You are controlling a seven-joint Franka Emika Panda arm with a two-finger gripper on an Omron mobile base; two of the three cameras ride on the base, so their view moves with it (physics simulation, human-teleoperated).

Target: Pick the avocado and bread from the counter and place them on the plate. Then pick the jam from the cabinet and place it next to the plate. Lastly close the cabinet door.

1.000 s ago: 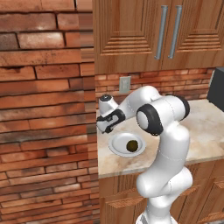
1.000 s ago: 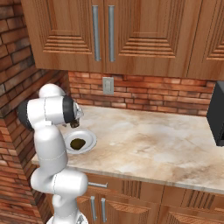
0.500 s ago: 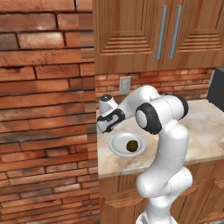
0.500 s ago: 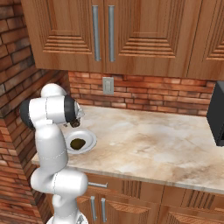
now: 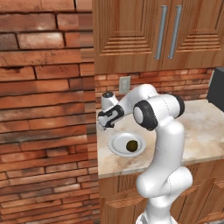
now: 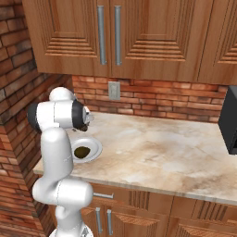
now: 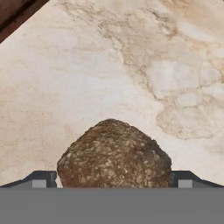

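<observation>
So the gripper (image 7: pixel 113 179) is pinching the bread (image 7: pixel 113 155), a brown crusty lump sitting right between the two dark fingertips (image 7: pixel 40 179) in the hand view, one tip at its 9 o'clock and the other at its 3 o'clock, both touching it, with the mottled counter (image 7: pixel 131 65) below. In the left base view the gripper (image 5: pixel 107 122) hangs above the counter (image 5: pixel 201 127), at about 11 o'clock from the white plate (image 5: pixel 118 146). The plate has a dark round avocado (image 5: pixel 131 145) on it, a bit right of center.
</observation>
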